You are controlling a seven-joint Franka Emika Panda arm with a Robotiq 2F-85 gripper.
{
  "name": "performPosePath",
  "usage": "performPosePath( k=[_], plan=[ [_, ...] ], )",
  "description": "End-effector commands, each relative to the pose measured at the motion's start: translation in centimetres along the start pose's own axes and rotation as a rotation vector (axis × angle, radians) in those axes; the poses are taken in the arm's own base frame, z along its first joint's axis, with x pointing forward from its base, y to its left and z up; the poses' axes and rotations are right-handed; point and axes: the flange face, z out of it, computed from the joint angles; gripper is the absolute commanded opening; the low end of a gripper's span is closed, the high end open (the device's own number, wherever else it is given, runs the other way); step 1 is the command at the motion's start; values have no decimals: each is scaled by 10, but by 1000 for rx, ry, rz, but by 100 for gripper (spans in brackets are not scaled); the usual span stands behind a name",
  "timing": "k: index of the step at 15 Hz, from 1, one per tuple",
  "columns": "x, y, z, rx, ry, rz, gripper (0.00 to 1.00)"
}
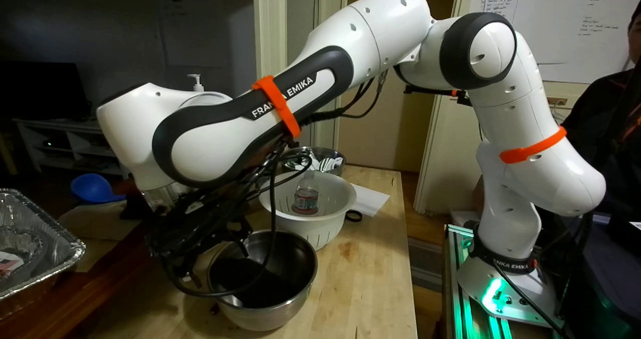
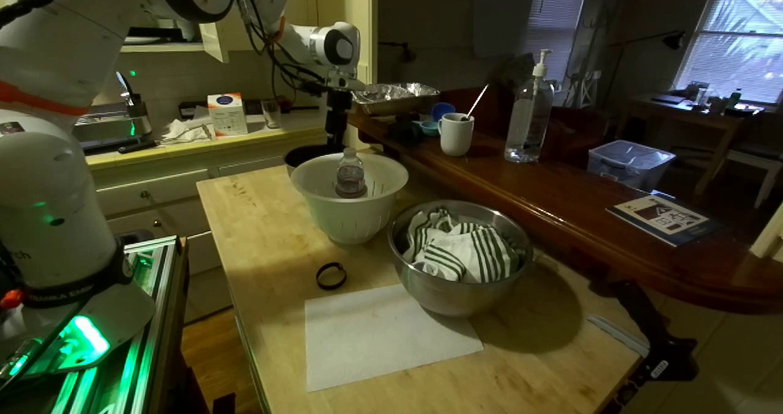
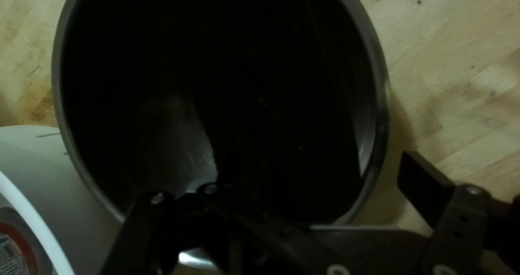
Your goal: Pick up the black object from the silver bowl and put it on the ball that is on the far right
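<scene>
Black on steel: the black object (image 3: 276, 104) lies inside the silver bowl (image 1: 270, 316), covering much of it in my wrist view, its shape too dark for me to read. I have the tool (image 3: 323, 185) with its fingers (image 3: 424, 187) spread apart, one over the bowl's opening and the other past the rim, above the bench (image 3: 459, 116); whether either touches the rim I cannot tell. A loop of black cable (image 1: 273, 204) hangs across the bowl in an exterior view. Just beside the silver bowl stands the white bowl (image 2: 348, 221), a bottle (image 2: 350, 178) upright inside; I can't say whether the bowls touch. Toward my robot base (image 1: 531, 284), bare bench gives me open room from the bowl out to the long edge. Opposite, a raised brown counter (image 2: 550, 181) bounds that side, bearing a foil tray (image 2: 391, 107) apart from the tool. Farther along, a second steel bowl (image 2: 459, 298) holding striped cloth (image 2: 468, 252) overlaps a white sheet (image 2: 373, 340), with a black band (image 2: 330, 287) lying just beside that sheet and a black clamp (image 2: 664, 353) at the bench's edge.
</scene>
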Motion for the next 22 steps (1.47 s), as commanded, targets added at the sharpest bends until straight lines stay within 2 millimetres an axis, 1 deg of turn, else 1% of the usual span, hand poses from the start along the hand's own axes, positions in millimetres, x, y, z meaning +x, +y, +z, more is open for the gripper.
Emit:
performPosePath(
  k=[1,6,7,13,20,22],
  plan=[
    [-8,7,4,-7,-15,30,100],
    [-11,18,-1,-2,-30,70,100],
    [-5,8,2,-14,-12,46,100],
    [-7,11,-2,-9,-17,50,100],
    [4,16,-8,9,-11,95,100],
    [6,17,-7,4,-13,100,100]
  ],
)
